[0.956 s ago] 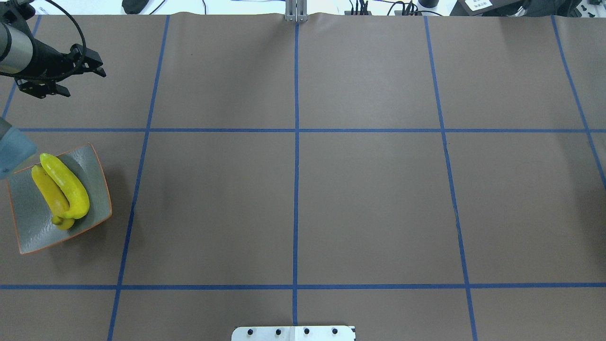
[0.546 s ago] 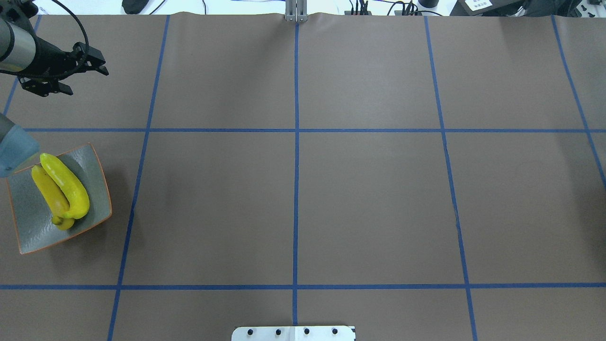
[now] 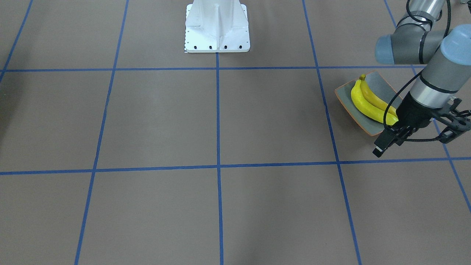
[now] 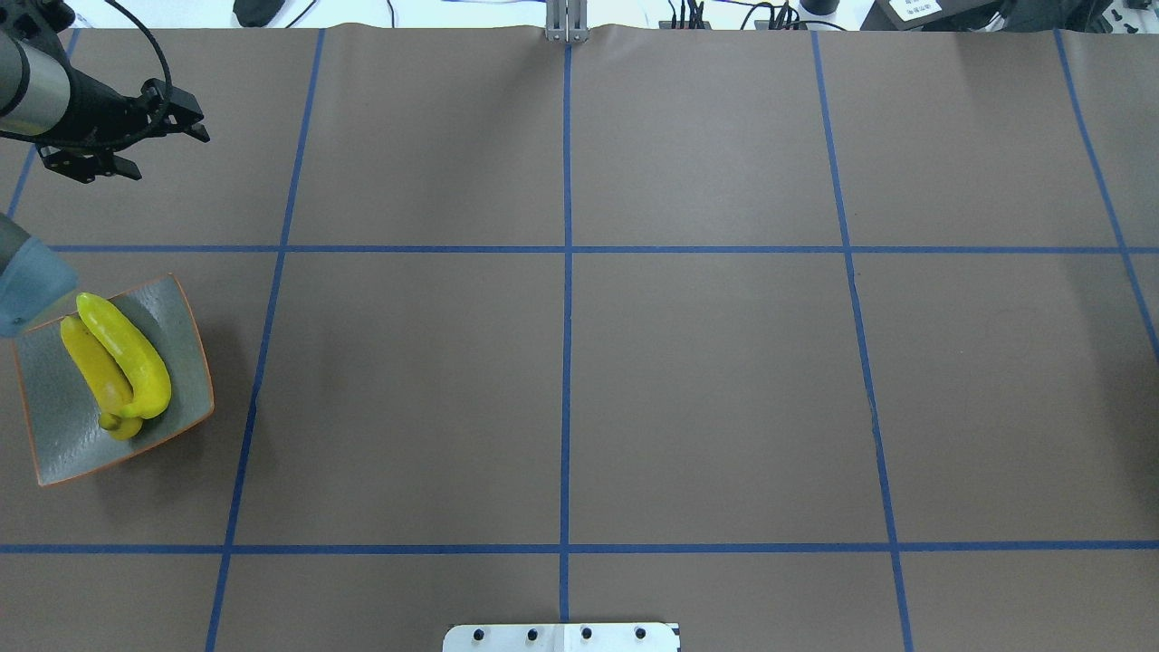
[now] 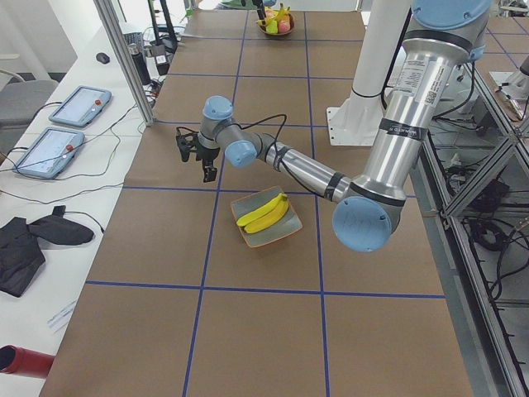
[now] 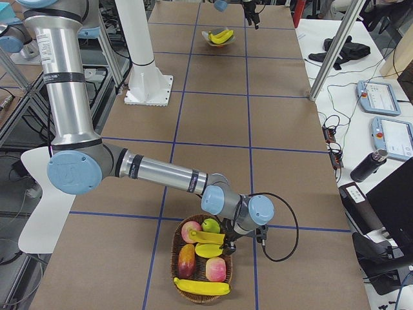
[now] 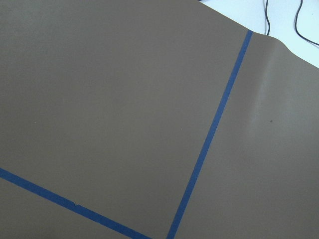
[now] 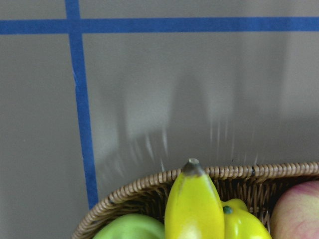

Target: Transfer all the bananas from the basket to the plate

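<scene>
Two yellow bananas [image 4: 118, 362] lie side by side on the grey-green plate [image 4: 63, 444] at the table's left edge; they also show in the front view [image 3: 368, 101]. My left gripper [image 4: 167, 154] is open and empty, above the table beyond the plate. The wicker basket [image 6: 177, 255] stands at the table's right end and holds a banana [image 6: 206, 237] at its far side and another banana [image 6: 201, 286] at its near rim. My right gripper [image 6: 227, 234] is over the basket's far rim by the first banana [image 8: 193, 206]; it is open.
The basket also holds a green apple [image 6: 210, 225], red apples [image 6: 217, 268] and a mango-like fruit [image 6: 186, 259]. The robot's white base [image 3: 217, 25] stands at the table's near middle. Blue tape lines cross the brown table cover [image 4: 706, 389].
My left gripper has stayed where it was. The plate and its two bananas have not moved.
</scene>
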